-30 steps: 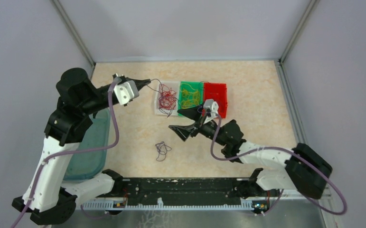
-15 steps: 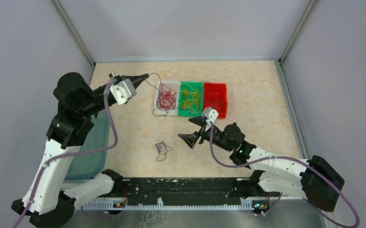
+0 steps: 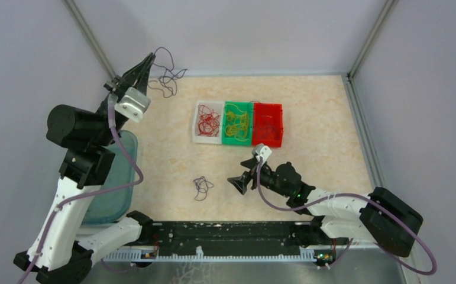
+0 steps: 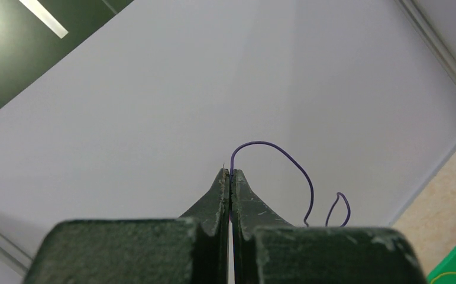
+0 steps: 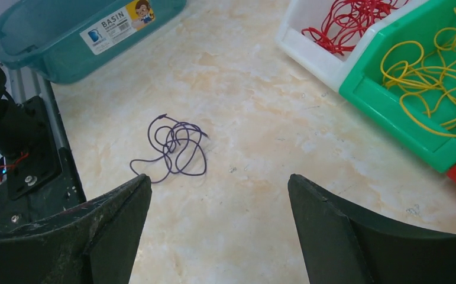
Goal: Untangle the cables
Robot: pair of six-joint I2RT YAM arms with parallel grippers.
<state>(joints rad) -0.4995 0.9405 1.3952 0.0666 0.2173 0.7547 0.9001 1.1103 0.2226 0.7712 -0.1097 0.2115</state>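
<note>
A dark purple cable (image 3: 166, 77) is pinched between the fingers of the left gripper (image 3: 150, 57), which are pressed together. It is held high in the air near the back left corner, and its loops hang free before the pale grey wall (image 3: 243, 29). A second purple cable (image 5: 173, 148) lies curled on the beige marbled table (image 3: 326, 118), near the front. Red cables (image 3: 207, 123) are seen in a white bin (image 5: 308, 50), and yellow cables (image 3: 237, 122) in a green bin (image 5: 403, 127) touching it; a red bin (image 3: 269, 141) follows. The right gripper (image 3: 239, 183) is held low over the table, its fingers spread wide with nothing between them. A teal basin (image 5: 54, 59) stands at the left edge.
</note>
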